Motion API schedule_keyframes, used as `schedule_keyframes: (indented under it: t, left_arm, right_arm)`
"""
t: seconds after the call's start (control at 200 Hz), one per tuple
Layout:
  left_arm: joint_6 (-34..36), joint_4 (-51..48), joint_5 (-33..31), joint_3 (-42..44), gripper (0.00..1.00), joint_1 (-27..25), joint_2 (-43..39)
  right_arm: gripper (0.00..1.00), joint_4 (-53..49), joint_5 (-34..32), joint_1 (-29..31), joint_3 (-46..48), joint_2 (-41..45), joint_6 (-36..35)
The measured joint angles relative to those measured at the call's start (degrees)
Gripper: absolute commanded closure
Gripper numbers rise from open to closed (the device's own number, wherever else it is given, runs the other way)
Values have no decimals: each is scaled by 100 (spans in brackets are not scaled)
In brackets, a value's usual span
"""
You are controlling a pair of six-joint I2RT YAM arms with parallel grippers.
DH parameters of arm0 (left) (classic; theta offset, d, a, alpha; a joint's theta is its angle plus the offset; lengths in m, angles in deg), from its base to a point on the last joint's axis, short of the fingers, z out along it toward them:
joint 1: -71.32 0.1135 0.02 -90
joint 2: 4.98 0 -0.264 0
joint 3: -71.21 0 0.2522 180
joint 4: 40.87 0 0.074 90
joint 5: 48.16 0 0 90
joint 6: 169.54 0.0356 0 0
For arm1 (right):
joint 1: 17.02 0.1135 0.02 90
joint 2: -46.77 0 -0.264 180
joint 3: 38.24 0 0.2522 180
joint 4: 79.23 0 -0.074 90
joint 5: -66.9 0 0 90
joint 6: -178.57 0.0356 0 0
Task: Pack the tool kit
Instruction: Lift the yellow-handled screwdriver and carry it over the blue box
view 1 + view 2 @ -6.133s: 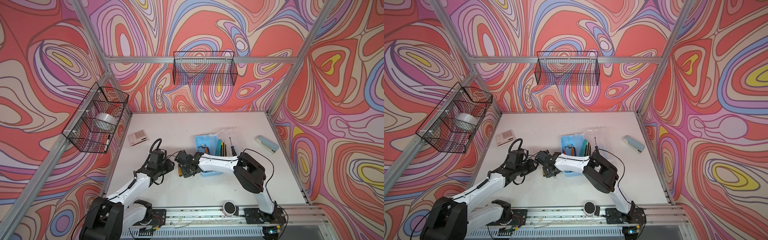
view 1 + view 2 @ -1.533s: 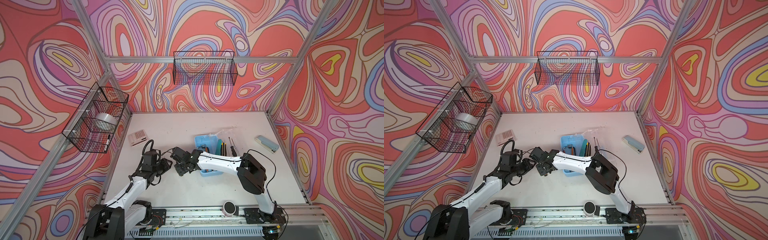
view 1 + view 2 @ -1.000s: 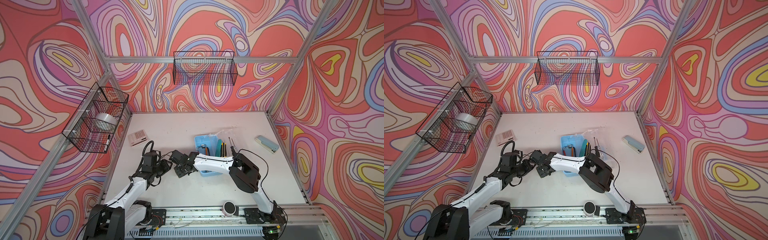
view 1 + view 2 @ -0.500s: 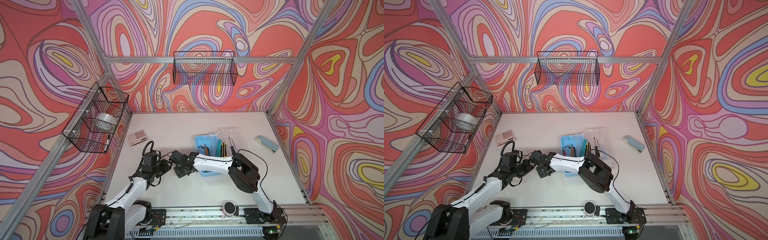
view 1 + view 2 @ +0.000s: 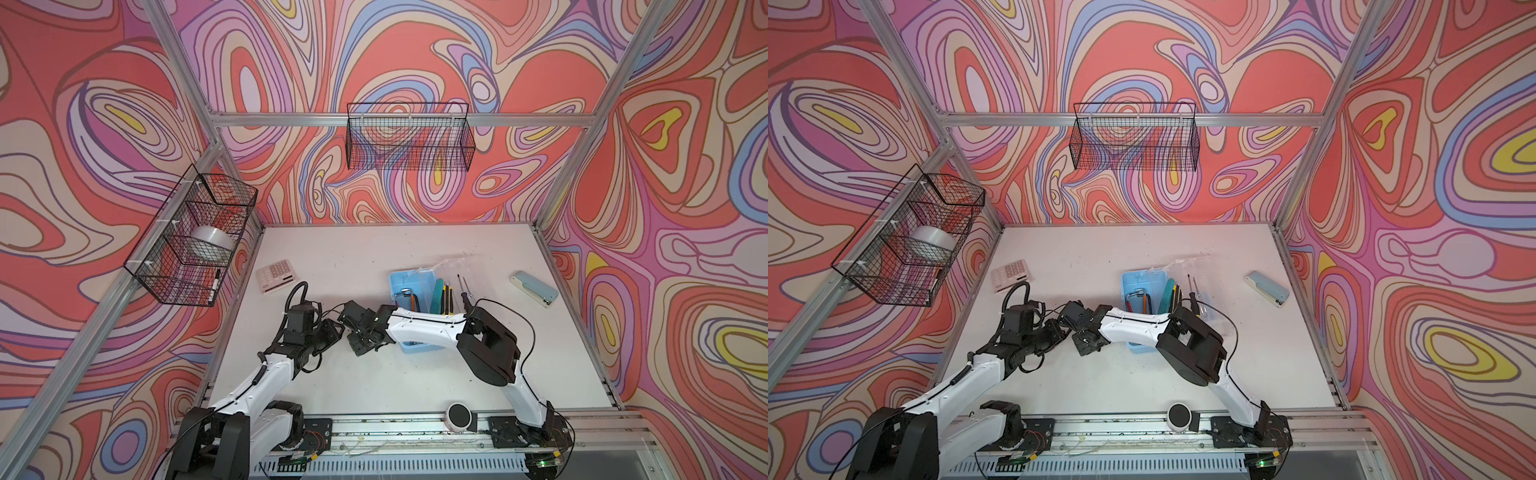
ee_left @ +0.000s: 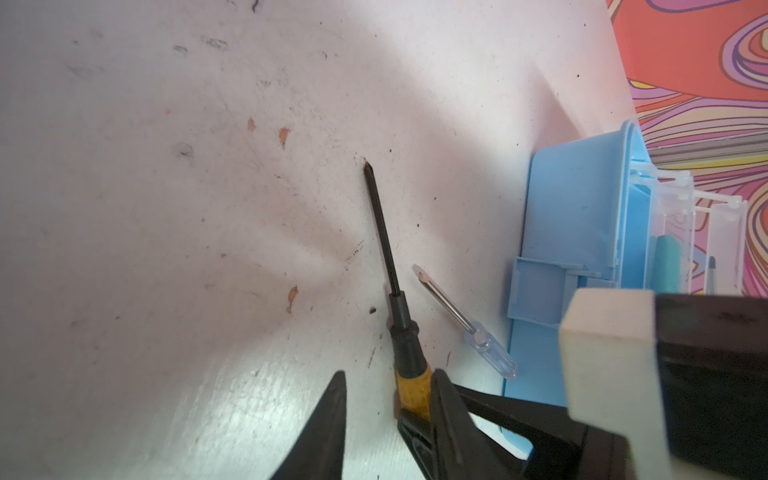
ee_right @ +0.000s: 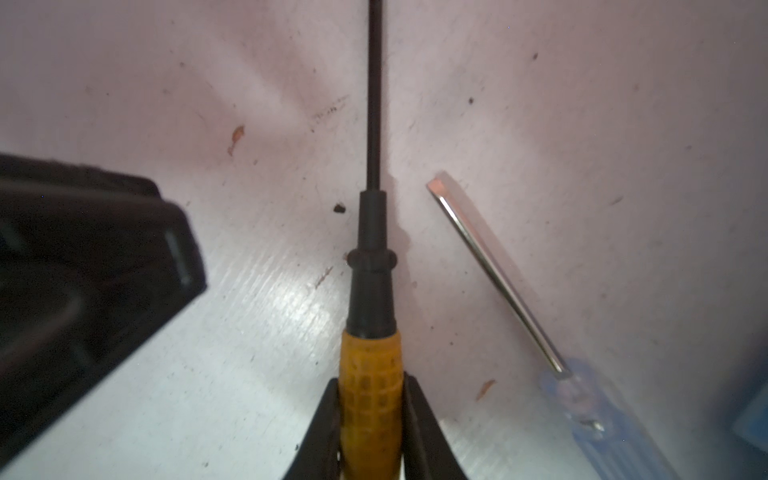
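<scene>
Screwdriver, likely light and stiff with a grippy ribbed yellow handle, lies on the worktop beside the blue case. The right gripper is clamped on that handle. The left gripper has its jaws apart and empty.

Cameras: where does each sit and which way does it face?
Top views: high above the arm bases, looking down at the table; left arm and right arm show.
Left wrist: on its arm, looking past the left gripper toward the blue case.
Right wrist: on its arm, looking along the right gripper, shut on the yellow-handled screwdriver.
Shared by wrist views: the clear-handled screwdriver.
</scene>
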Motion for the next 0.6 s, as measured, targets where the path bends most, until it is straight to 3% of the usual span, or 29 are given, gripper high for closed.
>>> schedule_keyframes:
  t: [0.31,0.596]
  left_arm:
    - [39,-31,-94,0,66,0,-179]
    - [63,-76,-133,0,65,0,-234]
  right_arm:
    - [100,111,-46,0,210,236,-2]
    - [100,-37,-428,-144,459,1309,-98]
